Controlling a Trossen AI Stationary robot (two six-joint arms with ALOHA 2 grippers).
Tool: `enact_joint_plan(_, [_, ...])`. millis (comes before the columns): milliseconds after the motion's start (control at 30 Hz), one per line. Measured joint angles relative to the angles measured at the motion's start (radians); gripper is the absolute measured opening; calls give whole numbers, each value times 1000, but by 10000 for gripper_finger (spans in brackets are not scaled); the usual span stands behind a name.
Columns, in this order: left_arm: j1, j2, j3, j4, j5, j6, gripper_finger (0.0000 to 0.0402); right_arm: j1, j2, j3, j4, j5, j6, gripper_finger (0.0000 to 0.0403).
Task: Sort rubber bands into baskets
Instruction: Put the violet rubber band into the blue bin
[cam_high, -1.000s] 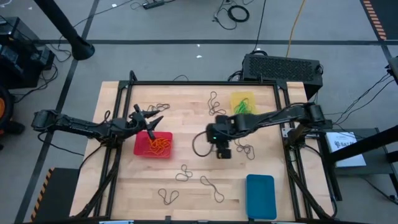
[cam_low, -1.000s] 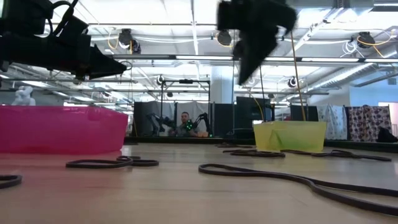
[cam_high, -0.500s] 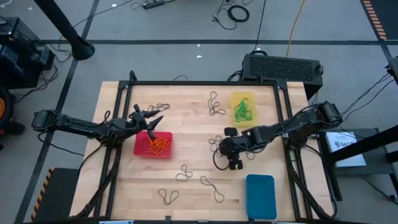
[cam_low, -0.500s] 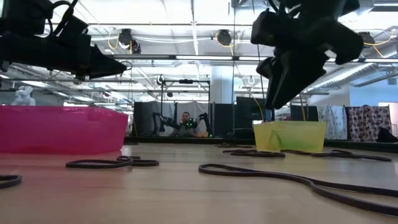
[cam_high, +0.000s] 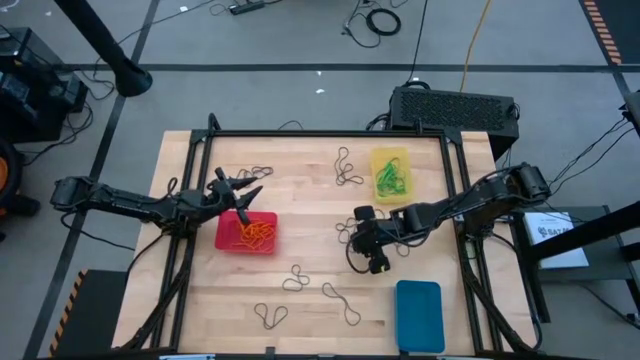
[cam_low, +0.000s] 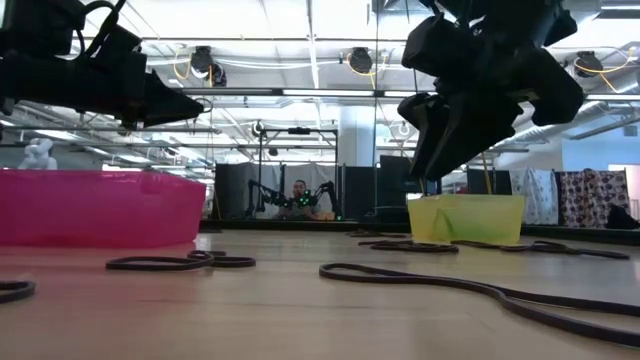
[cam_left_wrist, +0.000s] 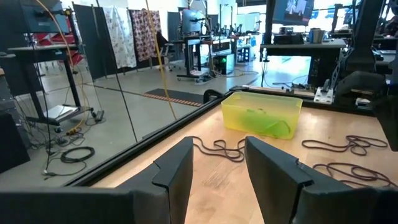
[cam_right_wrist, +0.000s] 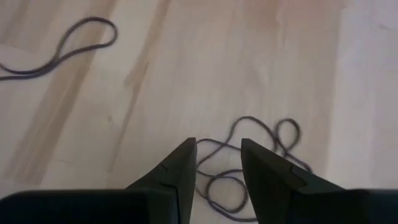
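- Three baskets sit on the wooden tabletop (cam_high: 300, 215): a red basket (cam_high: 246, 232) left of centre, a yellow basket (cam_high: 391, 172) at the far right, and a blue basket (cam_high: 419, 315) at the near right.
- Orange rubber bands (cam_high: 252, 233) lie in the red one, green rubber bands (cam_high: 392, 176) in the yellow.
- About seven clusters of dark rubber bands (cam_high: 347, 168) are scattered loose on the wood.
- The left pincer (cam_high: 243, 189) hangs over the red basket's far edge, fingers spread, empty.
- The right pincer (cam_right_wrist: 217, 163) points down at a dark tangle (cam_right_wrist: 249, 162), fingers apart, pinching nothing.
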Motion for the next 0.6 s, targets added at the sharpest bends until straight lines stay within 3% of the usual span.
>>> enact_joint_plan(133, [0, 0, 0, 0, 0, 3, 154, 1, 7, 0, 17, -59, 1, 120])
enact_joint_plan(600, [0, 0, 0, -4, 0, 2, 154, -20, 195, -1, 46, -57, -22, 120])
